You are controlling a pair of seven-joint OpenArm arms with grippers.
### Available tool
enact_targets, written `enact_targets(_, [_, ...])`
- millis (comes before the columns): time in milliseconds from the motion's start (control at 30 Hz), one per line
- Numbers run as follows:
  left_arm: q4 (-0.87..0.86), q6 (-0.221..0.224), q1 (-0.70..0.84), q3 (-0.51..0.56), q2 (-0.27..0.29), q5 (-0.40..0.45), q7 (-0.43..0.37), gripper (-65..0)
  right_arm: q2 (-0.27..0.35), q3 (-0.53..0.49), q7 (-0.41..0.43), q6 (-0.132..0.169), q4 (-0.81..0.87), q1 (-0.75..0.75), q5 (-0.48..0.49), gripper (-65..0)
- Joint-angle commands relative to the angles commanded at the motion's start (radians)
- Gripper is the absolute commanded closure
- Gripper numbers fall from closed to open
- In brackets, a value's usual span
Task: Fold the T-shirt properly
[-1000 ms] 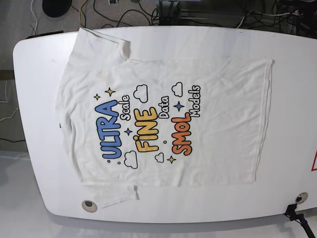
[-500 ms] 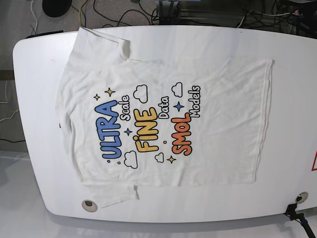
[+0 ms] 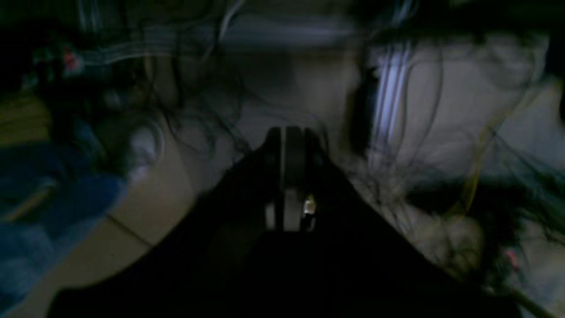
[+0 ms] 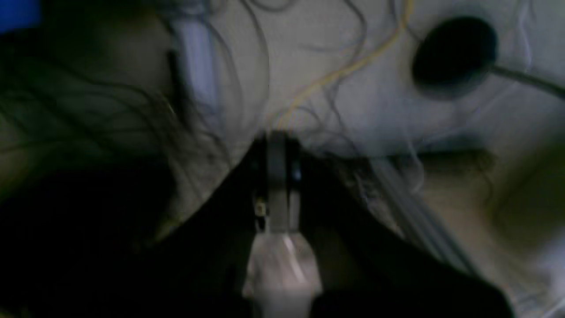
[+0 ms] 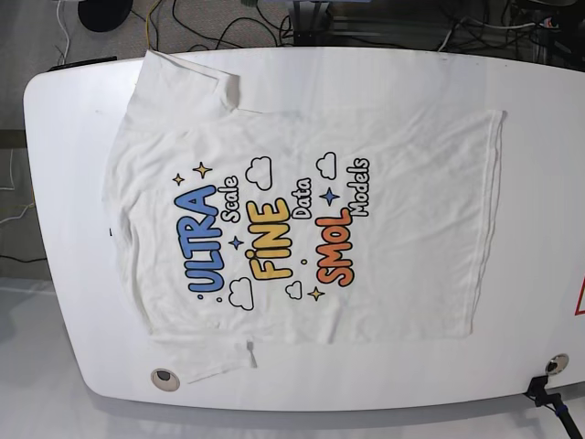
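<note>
The white T-shirt point(image 5: 302, 219) lies flat and print-up on the white table point(image 5: 539, 229), collar to the left, hem to the right. Its blue "ULTRA", yellow "FINE" and orange "SMOL" print point(image 5: 265, 242) faces up. One sleeve point(image 5: 183, 82) lies at the top left, the other point(image 5: 215, 358) at the bottom left. Neither arm shows in the base view. In the blurred left wrist view the left gripper point(image 3: 289, 132) has its jaws together, empty, over the floor. In the right wrist view the right gripper point(image 4: 276, 137) is likewise shut and empty.
Cables point(image 5: 228, 23) and a dark round base point(image 5: 102, 11) lie on the floor behind the table. A round insert point(image 5: 164, 377) sits near the table's front left edge. A black clamp point(image 5: 548, 393) sits at the front right corner.
</note>
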Motion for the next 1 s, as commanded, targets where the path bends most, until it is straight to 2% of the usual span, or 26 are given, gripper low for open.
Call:
enact_targets(167, [0.219,-0.005,0.126,-0.002,-0.004,-0.047,0.011,0.0,0.028,0.028,-0.023,-0.001,0.249,-0.133,0.007,0.0])
enact_targets(333, [0.416,-0.010,0.182,-0.027,0.004,-0.037,0.103,0.0,0.023,0.046,-0.094,0.002,0.475,-0.200,0.005,0.0])
enact_targets(467, [0.567,-0.021,0.197,-0.087,0.014,-0.038,0.227,0.0,0.024,0.052,-0.172,0.006,0.622,-0.213,0.004,-0.2])
enact_targets(533, [0.632,-0.051,0.201,-0.125,0.018,-0.050,0.264,0.0,0.021,0.050,-0.207,0.007,0.693,-0.217,0.003,-0.2])
enact_targets(600, [0.696,-0.111,0.203,-0.178,0.020,-0.076,0.302,0.0,0.020,0.055,-0.242,0.011,0.763,-0.220,0.002,-0.3])
enact_targets(667, [0.755,-0.192,0.200,-0.229,0.021,-0.109,0.348,0.0,0.019,0.062,-0.278,0.014,0.829,-0.218,0.004,-0.2])
enact_targets(733, [0.821,-0.247,0.195,-0.274,0.025,-0.136,0.406,-0.3,0.014,0.063,-0.307,0.015,0.885,-0.213,0.000,-0.5])
enact_targets(867, [0.936,-0.248,0.155,-0.345,0.028,-0.159,0.548,-7.9,0.000,0.079,-0.336,0.018,0.965,-0.183,0.013,-4.2])
enact_targets(900, [0.899,-0.255,0.173,-0.324,0.027,-0.161,0.503,-5.7,0.019,0.079,-0.326,0.022,0.858,-0.203,0.019,0.0])
enact_targets(1000, [0.968,-0.272,0.154,-0.345,0.029,-0.156,0.530,-9.3,0.018,0.128,-0.350,0.026,0.922,-0.190,0.037,0.0])
